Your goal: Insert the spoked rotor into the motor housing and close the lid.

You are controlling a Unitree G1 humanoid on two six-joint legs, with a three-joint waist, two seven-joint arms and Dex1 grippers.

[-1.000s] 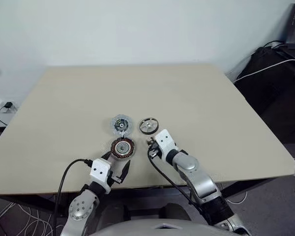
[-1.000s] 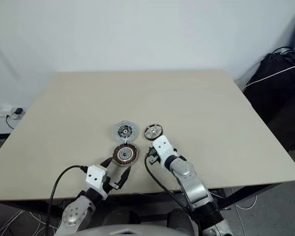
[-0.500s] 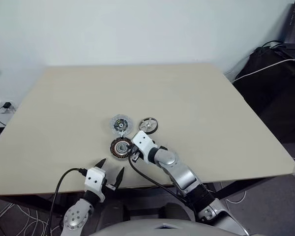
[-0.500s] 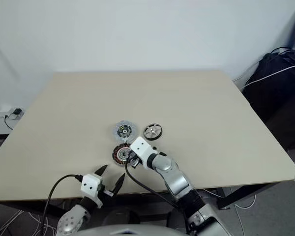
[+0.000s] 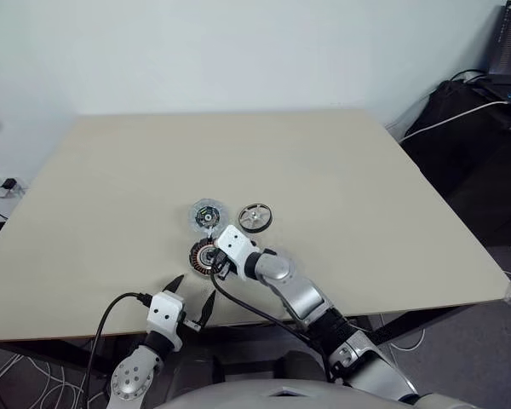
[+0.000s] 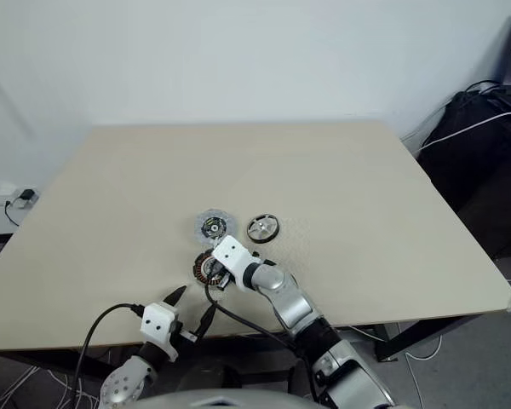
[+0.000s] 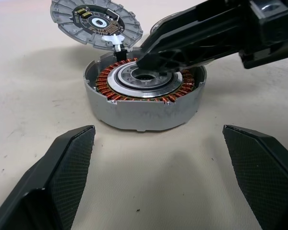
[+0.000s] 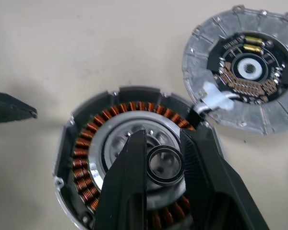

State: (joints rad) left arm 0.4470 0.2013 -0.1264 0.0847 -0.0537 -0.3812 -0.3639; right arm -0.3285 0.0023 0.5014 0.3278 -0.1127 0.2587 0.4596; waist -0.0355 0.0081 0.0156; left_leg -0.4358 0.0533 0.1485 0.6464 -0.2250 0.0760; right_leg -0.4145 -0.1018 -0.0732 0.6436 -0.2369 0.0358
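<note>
Sitting over the motor housing (image 8: 134,158), apparently gripped: small ring (image 8: 165,165).

worktop (image 5: 341,170): carries all three parts, grouped near the middle of its near edge.
motor housing (image 7: 144,93): nearest the near edge of the three, a little left of the edge's middle.
lid (image 5: 208,215): just behind the motor housing, touching its far rim, leaning on it.
spoked rotor (image 5: 255,216): right of the lid, a small gap apart, behind and right of the motor housing.
right hand (image 8: 163,165): over the motor housing, fingertips at its centre, reaching in from the right.
left hand (image 5: 190,300): at the near edge, before the motor housing, apart from it.
</note>
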